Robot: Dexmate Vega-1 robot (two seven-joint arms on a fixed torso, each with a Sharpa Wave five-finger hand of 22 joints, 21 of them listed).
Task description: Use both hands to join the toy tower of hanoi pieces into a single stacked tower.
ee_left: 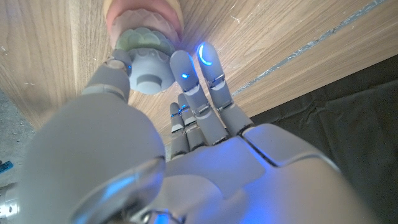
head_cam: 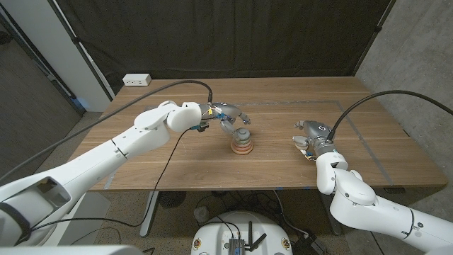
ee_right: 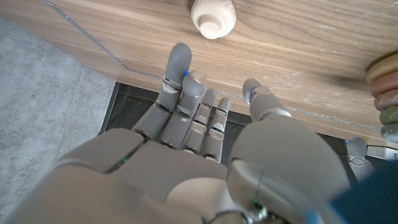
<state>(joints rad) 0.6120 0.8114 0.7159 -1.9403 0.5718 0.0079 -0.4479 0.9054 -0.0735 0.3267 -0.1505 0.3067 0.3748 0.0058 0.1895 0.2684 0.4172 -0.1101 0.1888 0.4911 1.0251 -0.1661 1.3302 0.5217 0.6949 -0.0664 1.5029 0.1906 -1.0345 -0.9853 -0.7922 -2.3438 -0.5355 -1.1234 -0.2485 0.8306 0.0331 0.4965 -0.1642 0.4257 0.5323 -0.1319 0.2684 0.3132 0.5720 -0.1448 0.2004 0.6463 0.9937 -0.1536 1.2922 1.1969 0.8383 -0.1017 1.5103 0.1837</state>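
Rings in soft reds, tans and greens already sit piled as a short tower near the middle of the surface, slightly toward its near edge. The left hand hovers at the top of that pile; in the left wrist view its fingers are part open and hold nothing, while a small grey knobbed piece sits on the stack beside them, just over a pale green scalloped ring with a pinkish ring beyond.

The right hand waits toward the right edge, well apart from the tower, fingers spread and holding nothing. Beside it lies a small cream knobbed piece, loose on the wood.

These pieces look like smooth, rigid plastic or painted wood: light, hard, unlikely to deform or break, but probably slick, and rounded enough to roll if nudged. The stack itself seems light enough to slide or topple under a sideways push, so pressing straight down would suit it best. The cream piece looks best taken by a pinch across its wide rounded body, leaving the knob free; its small size leaves little room for the fingertips, and a glancing touch could send it rolling toward the edge.
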